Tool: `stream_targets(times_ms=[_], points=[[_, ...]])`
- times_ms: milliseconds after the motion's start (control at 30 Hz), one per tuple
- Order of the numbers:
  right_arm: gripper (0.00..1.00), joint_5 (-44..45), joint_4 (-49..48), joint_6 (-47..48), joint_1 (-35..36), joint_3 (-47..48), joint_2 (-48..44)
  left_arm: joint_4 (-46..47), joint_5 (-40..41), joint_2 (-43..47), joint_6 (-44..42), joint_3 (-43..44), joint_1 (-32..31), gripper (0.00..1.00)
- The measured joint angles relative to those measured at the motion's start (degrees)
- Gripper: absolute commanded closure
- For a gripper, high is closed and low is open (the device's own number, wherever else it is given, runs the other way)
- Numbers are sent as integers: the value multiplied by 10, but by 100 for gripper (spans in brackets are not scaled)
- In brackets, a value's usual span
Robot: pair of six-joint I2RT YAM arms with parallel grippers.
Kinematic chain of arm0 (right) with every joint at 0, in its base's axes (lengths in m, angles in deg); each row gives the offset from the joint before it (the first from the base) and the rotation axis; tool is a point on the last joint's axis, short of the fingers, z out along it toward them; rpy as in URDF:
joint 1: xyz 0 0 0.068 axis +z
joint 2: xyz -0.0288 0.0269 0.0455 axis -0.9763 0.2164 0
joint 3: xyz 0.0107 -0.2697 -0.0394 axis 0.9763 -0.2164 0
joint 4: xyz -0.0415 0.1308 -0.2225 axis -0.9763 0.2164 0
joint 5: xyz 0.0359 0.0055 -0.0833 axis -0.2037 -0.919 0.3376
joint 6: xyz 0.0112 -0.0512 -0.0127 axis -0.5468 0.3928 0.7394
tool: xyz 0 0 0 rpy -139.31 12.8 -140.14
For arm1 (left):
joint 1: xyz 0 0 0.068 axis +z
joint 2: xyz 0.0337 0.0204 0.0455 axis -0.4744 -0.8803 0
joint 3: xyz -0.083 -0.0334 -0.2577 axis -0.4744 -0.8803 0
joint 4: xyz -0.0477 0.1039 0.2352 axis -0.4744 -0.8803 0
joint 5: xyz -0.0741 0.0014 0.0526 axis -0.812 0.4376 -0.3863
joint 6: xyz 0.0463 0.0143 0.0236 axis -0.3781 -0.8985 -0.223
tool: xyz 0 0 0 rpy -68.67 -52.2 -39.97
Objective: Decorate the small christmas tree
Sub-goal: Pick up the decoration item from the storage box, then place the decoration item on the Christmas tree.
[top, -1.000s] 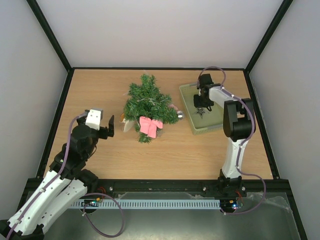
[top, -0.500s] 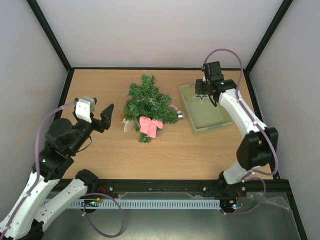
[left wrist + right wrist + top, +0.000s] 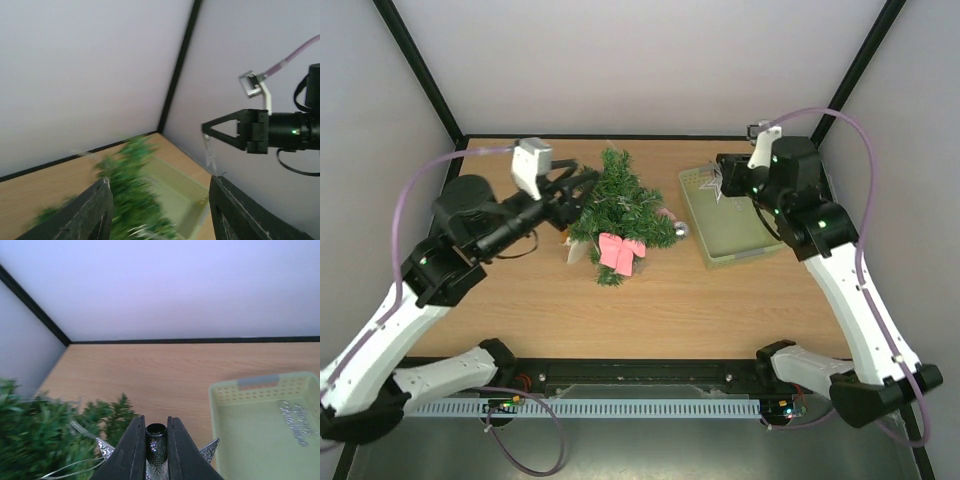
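My left gripper (image 3: 578, 188) has its jaws apart with nothing pinched. In the wrist view both fingers (image 3: 92, 212) stand wide, and the blurred green of the small christmas tree (image 3: 620, 200) fills the lower part of the gap. The tree lies on its side on the table (image 3: 650, 310), directly ahead of this gripper, with its nearest branches at the fingertips; I cannot tell whether they touch. A pink bow (image 3: 620, 252) sits on the tree's near end, toward my bases from the gripper.

My right gripper (image 3: 720, 182) is clamped tight on the neck of a silver star ornament (image 3: 156, 437), whose glittery points stick out on both sides below the fingers. It is held up off the table over the far left corner of the pale green basket (image 3: 735, 235). The tree's tip is to its left and lower, and the basket rim lies beneath it to the right. A strand of silver beads (image 3: 295, 422) lies on the basket floor.

Beyond both grippers there is a strip of bare wood, then the black far edge rail (image 3: 640, 136) and the wall. The widest open stretch of table is behind them, between the tree and the near edge. The two grippers are on either side of the tree's far half.
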Motion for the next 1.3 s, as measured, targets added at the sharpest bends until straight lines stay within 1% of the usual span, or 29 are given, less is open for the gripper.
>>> stream_targets(times_ms=[133,200,300,367,600,800,900,1067,1200,1300], points=[[94,-43,-29,-24,0,-31,-54,-6,56,-83,-16,79,-120,45],[94,-68,-45,-37,0,-49,-78,-5,81,-129,-25,124,-166,46],[94,-90,-61,-49,0,-61,-93,-1,111,-188,-38,171,-216,49],[94,-109,-76,-63,0,-72,-102,0,122,-217,-41,184,-230,50],[94,-161,-146,-129,0,-131,-148,-3,156,-289,-38,198,-237,51],[94,-176,-185,-162,0,-146,-173,-9,160,-310,-24,198,-237,58],[94,-183,-205,-175,0,-151,-181,-9,155,-313,-19,198,-237,60],[94,-189,-223,-188,0,-158,-186,-9,147,-315,-8,198,-237,53],[94,-190,-226,-189,0,-163,-186,-9,143,-315,5,198,-237,53],[95,-190,-226,-189,0,-170,-186,-8,136,-310,19,198,-237,51]])
